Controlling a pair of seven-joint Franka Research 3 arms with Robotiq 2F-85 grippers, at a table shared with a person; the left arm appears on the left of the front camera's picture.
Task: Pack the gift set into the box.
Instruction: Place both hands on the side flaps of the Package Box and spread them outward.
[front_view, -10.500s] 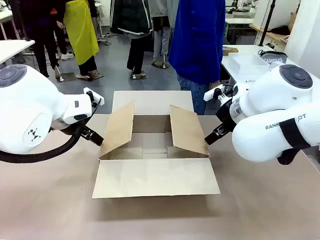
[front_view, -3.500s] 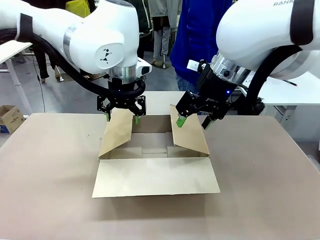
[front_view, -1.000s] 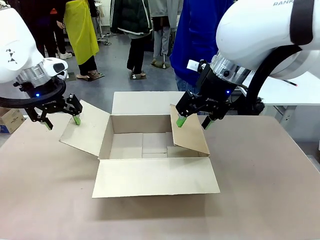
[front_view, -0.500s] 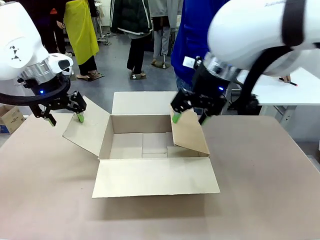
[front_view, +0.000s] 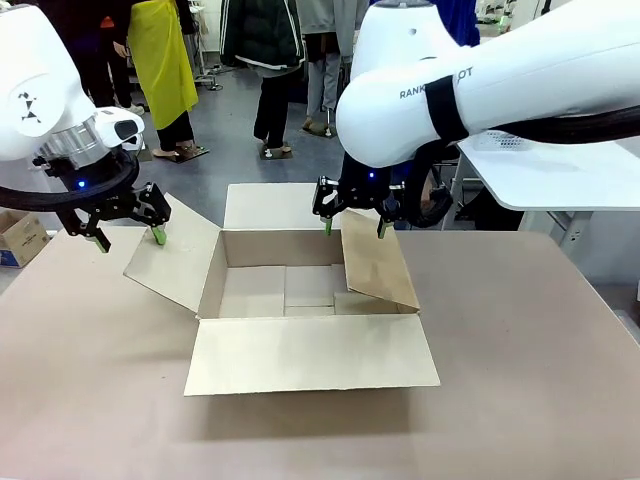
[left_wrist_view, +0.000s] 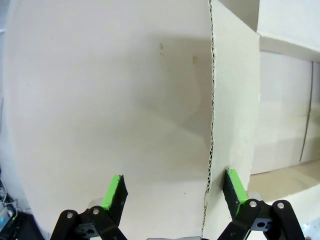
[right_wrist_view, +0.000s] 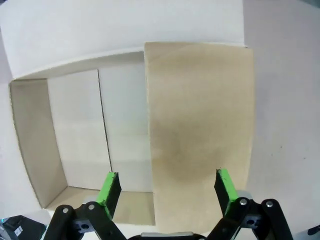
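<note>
Straddling the large brown corrugated cardboard box's (front_view: 310, 355) left flap (front_view: 175, 255) edge, left gripper (front_view: 128, 240) stands spread; right gripper (front_view: 354, 229), spread, apparently clears the right flap (front_view: 378, 265).

The left hand (left_wrist_view: 174, 197) rises from the bottom edge, its green pads (left_wrist_view: 114, 192) spread wide apart. Between them, close against one pad, runs the corrugated edge of a brown cardboard flap (left_wrist_view: 232, 100) of the box (left_wrist_view: 285, 110). Bare worktop (left_wrist_view: 100, 100) lies beyond the flap's edge.
</note>
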